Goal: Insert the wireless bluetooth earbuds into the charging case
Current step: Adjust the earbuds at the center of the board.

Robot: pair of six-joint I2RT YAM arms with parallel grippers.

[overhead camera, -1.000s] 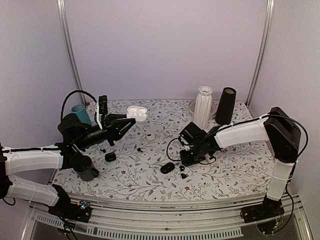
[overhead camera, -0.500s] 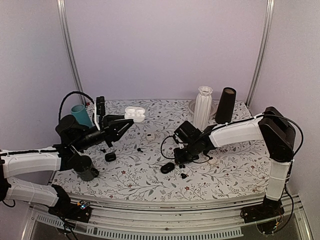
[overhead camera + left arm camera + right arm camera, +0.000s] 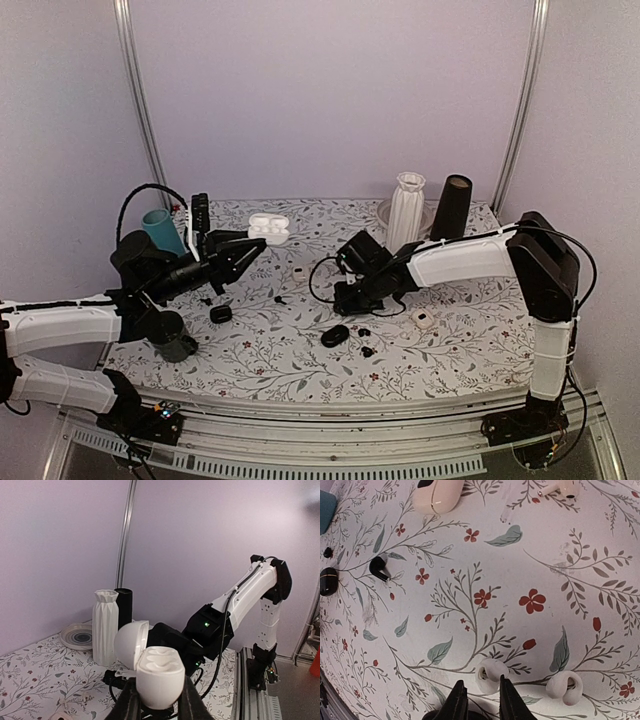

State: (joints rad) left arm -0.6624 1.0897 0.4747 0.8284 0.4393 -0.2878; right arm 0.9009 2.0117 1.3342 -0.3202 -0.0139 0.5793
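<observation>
Holding the white case aloft with its lid tipped open, the left gripper is clenched on the lower half, above the far left of the table. By my reading, the step in hand is fetching a bud. Black earbuds lie loose near the middle, just beside a closed black case. The right gripper hangs low over that spot, fingers parted only slightly and grasping nothing, with a white earbud just beyond their tips. Next it must settle over one bud, pinch it and carry it left to the open case. Only the right wrist view shows that white earbud and a second beside it. The left wrist and top external views show the hollows inside the case.
</observation>
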